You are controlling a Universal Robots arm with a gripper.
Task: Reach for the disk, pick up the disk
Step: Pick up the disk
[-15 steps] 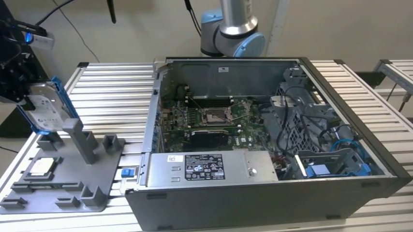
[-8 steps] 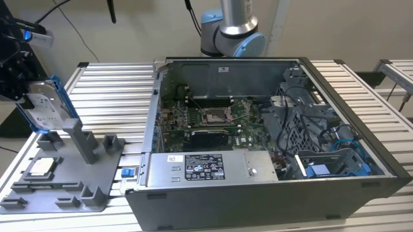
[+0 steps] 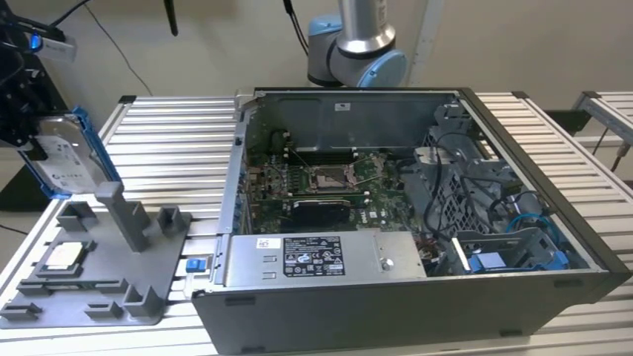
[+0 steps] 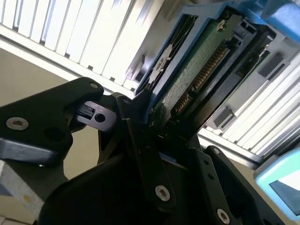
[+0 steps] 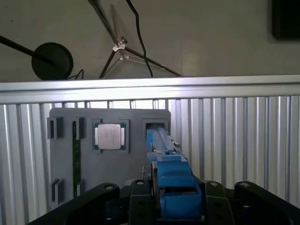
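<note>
Clamped on the disk (image 3: 61, 156) right now, with the tool (image 3: 22, 126) closed over its upper end. Hangs on edge straight below the tool, white label facing out in the exterior view, bright blue frame down both long sides.

In the first wrist view, sits squeezed between the black fingers (image 5: 212, 194), with the blue edge of the disk (image 5: 174, 180) running away from the tool (image 5: 176, 199). In the second wrist view, shows the disk (image 4: 197, 70) by its green circuit board and a row of gold contacts. Pinched there at the tool (image 4: 171, 140), fingers (image 4: 145, 154) tight against it.

Hangs with its lower end right over the grey stand (image 3: 94, 297), close to an open slot. Cannot tell whether touching or just clear.

Directly under the tool in the first wrist view lies the stand (image 5: 63, 168), flat on the slatted worktop (image 5: 234, 140). Carries a small square pale chip (image 5: 109, 136) beside that slot and a thin green strip (image 5: 74, 150) further along. In the exterior view, has the chip (image 3: 61, 256) lying flat in its recess and a tall upright post (image 3: 117, 215) just beside the disk.

Well away from the tool, across the worktop (image 3: 168, 133), lies an open computer case (image 3: 396, 319) on its side, motherboard (image 3: 327, 182) exposed. Beyond the case stands the arm's base joint (image 3: 358, 59).
</note>
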